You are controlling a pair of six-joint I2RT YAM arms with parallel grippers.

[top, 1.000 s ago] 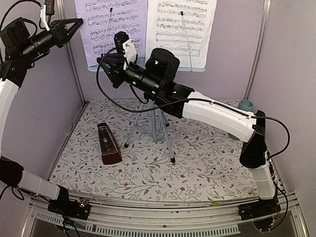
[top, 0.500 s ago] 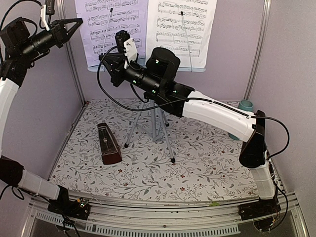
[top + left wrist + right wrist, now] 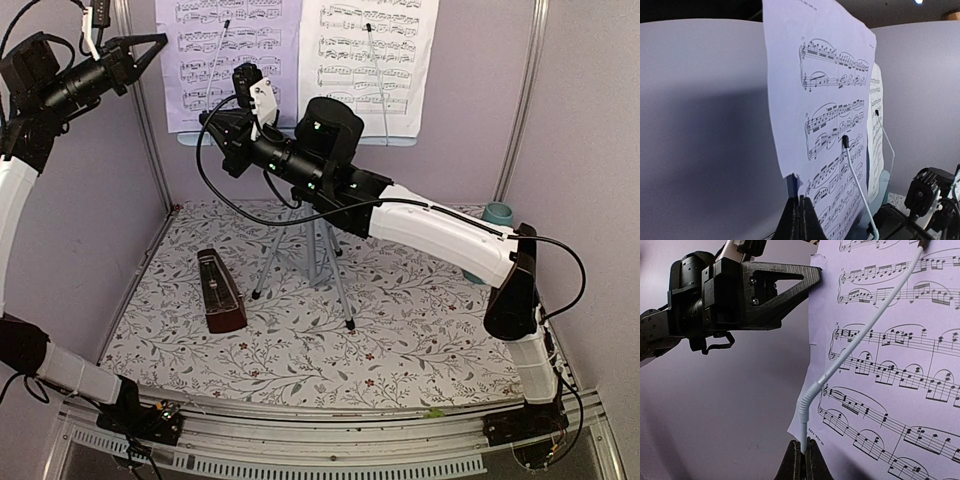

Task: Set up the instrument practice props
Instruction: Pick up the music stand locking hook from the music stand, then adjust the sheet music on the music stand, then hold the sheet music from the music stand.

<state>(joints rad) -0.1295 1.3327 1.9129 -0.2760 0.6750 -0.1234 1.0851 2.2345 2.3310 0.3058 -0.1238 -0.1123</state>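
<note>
Free: mat (image 3: 430,340) right of stand (image 3: 316,255). Obstacles: metronome (image 3: 222,295) left of it; right arm (image 3: 430,235) crossing above; cup (image 3: 497,213) far right; pages (image 3: 365,60) behind.

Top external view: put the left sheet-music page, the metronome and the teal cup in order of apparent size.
1. left sheet-music page, largest by far, though cropped by the frame's top edge.
2. metronome.
3. teal cup, smallest as seen; it is partly hidden, so its full size is unsure.

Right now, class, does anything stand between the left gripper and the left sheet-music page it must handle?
Nothing visible does. The left gripper is closed on the outer edge of the left sheet-music page. The right gripper pinches the white holder wire lying across that page.
</note>
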